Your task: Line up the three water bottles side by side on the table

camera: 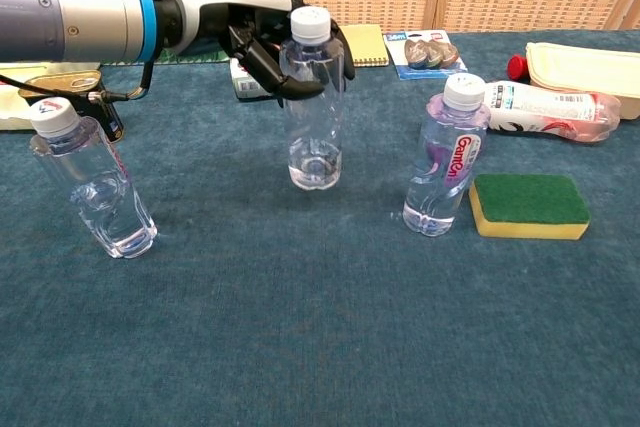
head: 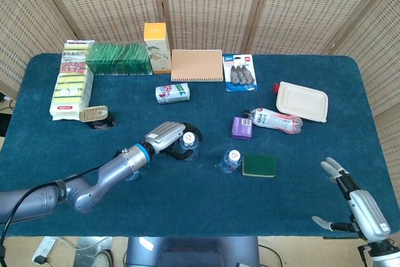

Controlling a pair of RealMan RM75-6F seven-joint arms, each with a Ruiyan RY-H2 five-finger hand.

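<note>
My left hand [camera: 262, 39] [head: 170, 137] grips a clear water bottle [camera: 314, 112] [head: 188, 146] by its upper part, upright over the blue cloth at mid table. A second clear bottle [camera: 88, 184] stands tilted at the left; in the head view my left forearm mostly covers it. A third bottle with a purple label [camera: 445, 160] [head: 230, 160] stands upright to the right, beside a green and yellow sponge [camera: 529, 205] [head: 259, 165]. My right hand [head: 354, 207] hangs open off the table's near right corner.
A pink-labelled bottle [head: 275, 120] lies on its side near a beige lunch box [head: 302, 100]. A purple box [head: 241, 127], a small carton [head: 172, 93], a tin [head: 95, 114], a notebook [head: 197, 65] and sponge packs [head: 70, 83] line the back and left.
</note>
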